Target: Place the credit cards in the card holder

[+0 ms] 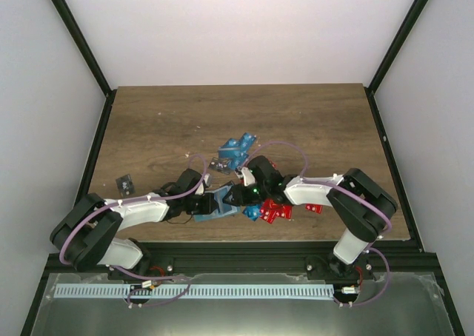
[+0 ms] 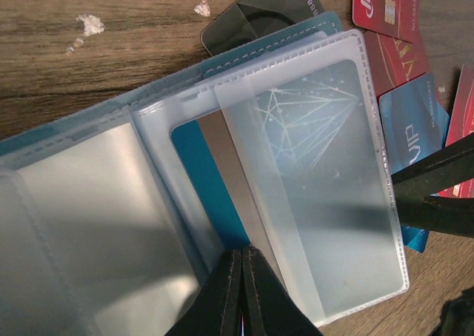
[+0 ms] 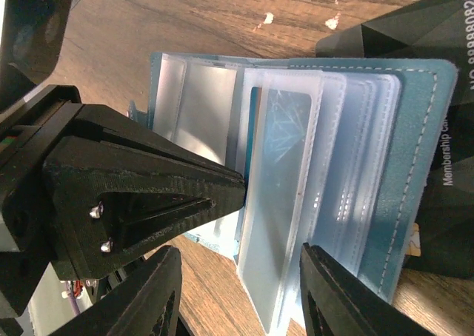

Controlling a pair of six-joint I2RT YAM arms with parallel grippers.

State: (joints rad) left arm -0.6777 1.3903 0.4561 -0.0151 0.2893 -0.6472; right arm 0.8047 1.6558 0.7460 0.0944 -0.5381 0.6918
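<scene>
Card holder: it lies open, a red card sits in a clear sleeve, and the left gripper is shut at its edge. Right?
No: the left wrist view shows the sleeved card is blue, not red. The card holder is open, the left gripper shut at its edge.

I see frosted, translucent plastic sleeves [image 2: 326, 225] in the card holder [image 3: 422, 166]. The table [image 2: 111, 55] is matt grained wood; the credit cards [image 2: 385, 10] look glossy.
</scene>
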